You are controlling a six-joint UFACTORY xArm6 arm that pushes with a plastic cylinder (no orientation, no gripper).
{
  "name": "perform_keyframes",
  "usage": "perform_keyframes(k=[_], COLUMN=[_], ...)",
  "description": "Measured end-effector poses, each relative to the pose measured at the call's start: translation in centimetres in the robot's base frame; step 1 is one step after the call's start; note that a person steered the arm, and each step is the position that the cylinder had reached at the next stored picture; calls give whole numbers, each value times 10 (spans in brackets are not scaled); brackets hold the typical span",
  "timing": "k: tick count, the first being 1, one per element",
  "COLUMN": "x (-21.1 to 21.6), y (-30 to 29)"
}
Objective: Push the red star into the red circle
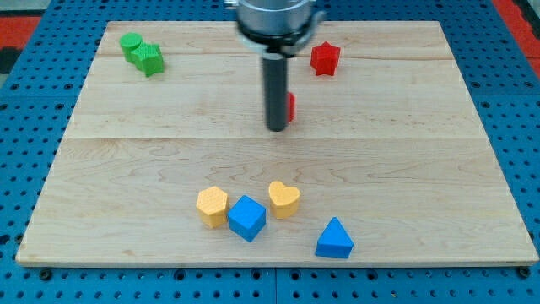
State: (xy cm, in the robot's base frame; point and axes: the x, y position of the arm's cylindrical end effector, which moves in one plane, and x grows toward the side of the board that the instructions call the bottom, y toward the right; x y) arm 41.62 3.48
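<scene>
On the pale wooden board [169,152], starting from the view's left, two green blocks sit touching at about ten o'clock from the board's middle: a green round block [130,44] and, just beside it on the right, a green star-shaped block [149,59].

Toward six o'clock lies a cluster. A yellow hexagonal block [212,205] touches a blue cube [246,218], which in turn touches a yellow heart-shaped block [283,198] at its one o'clock. A blue triangular block [335,239] sits near them at five o'clock, apart.

Near the board's middle, slightly toward twelve o'clock, stands the dark rod with my tip [276,128] on the wood. There are no jaws here to open or close, only the straight rod. A red block [290,106], mostly hidden behind the rod, peeks out on its right, apparently touching; its shape cannot be made out, though it may be the red circle.

The red star-shaped block [325,58] lies at about one o'clock from my tip, well apart from it and from the hidden red block.
</scene>
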Motion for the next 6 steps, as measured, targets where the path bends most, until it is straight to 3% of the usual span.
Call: perform_keyframes(k=[1, 2, 3, 4, 5, 6], x=[-8, -32, -82, -144, -161, -141], y=[63, 178, 251, 208, 114, 37])
